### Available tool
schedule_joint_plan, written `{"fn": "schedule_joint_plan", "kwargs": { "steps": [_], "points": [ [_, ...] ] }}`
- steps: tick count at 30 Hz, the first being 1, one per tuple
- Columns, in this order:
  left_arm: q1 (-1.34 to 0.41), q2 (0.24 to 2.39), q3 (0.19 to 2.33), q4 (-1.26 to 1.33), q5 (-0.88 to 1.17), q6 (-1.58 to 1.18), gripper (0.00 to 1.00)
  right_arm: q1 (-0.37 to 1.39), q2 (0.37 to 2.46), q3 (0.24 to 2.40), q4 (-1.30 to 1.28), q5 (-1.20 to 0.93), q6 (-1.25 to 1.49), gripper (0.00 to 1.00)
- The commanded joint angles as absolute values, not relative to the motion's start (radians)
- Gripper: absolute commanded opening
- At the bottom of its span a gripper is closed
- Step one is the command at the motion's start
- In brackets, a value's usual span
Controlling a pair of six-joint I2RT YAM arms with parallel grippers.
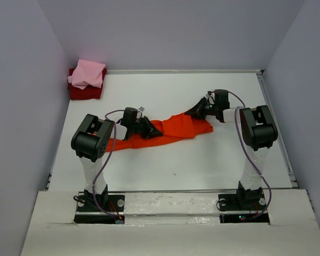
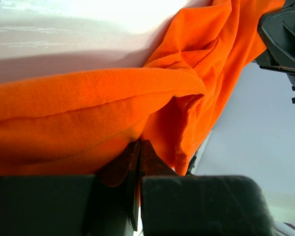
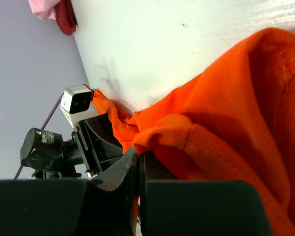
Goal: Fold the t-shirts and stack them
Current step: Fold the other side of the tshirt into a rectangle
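- The bright orange-red cloth t-shirt (image 1: pixel 176 129) is lying bunched in a long band across the middle of the white table (image 1: pixel 202 165), reaching between both arms.
- The left gripper (image 2: pixel 139 147) is pinching a fold of it, jaws pressed together on the cloth.
- The right gripper (image 3: pixel 139 156) is clamping a stitched edge at its right part, jaws likewise closed on cloth.
- The light pink folded t-shirt (image 1: pixel 88 73) is resting on the dark red folded t-shirt (image 1: pixel 85 93) in the far left corner, well apart.
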State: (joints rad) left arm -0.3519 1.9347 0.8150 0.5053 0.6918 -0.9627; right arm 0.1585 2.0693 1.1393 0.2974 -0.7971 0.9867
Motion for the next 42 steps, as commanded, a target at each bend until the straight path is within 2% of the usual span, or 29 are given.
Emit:
{"fn": "schedule_joint_plan", "kwargs": {
  "steps": [1,4,22,34,36,39,41,42],
  "points": [
    [-0.347,1.928,0.772,0.411,0.592,-0.928,0.11,0.166,2.068,1.192,0.288,-0.799,0.953,0.03],
    [-0.347,1.922,0.767,0.411,0.588,-0.928,0.11,0.157,2.071,1.212,0.265,-0.795,0.937,0.00],
    [-0.345,1.901,0.744,0.414,0.578,-0.930,0.11,0.097,2.046,1.192,0.201,-0.759,0.870,0.00],
    [-0.345,1.881,0.726,0.414,0.578,-0.928,0.11,0.067,2.109,1.236,0.195,-0.761,0.847,0.00],
    [-0.345,1.881,0.719,0.414,0.577,-0.928,0.11,0.067,2.118,1.236,0.196,-0.759,0.845,0.03],
    [-0.345,1.878,0.716,0.414,0.577,-0.927,0.11,0.067,2.121,1.238,0.196,-0.750,0.835,0.01],
    [-0.345,1.875,0.715,0.414,0.577,-0.927,0.11,0.067,2.126,1.239,0.196,-0.752,0.830,0.09],
    [-0.345,1.871,0.713,0.414,0.578,-0.925,0.11,0.067,2.137,1.241,0.196,-0.759,0.828,0.31]
  ]
}}
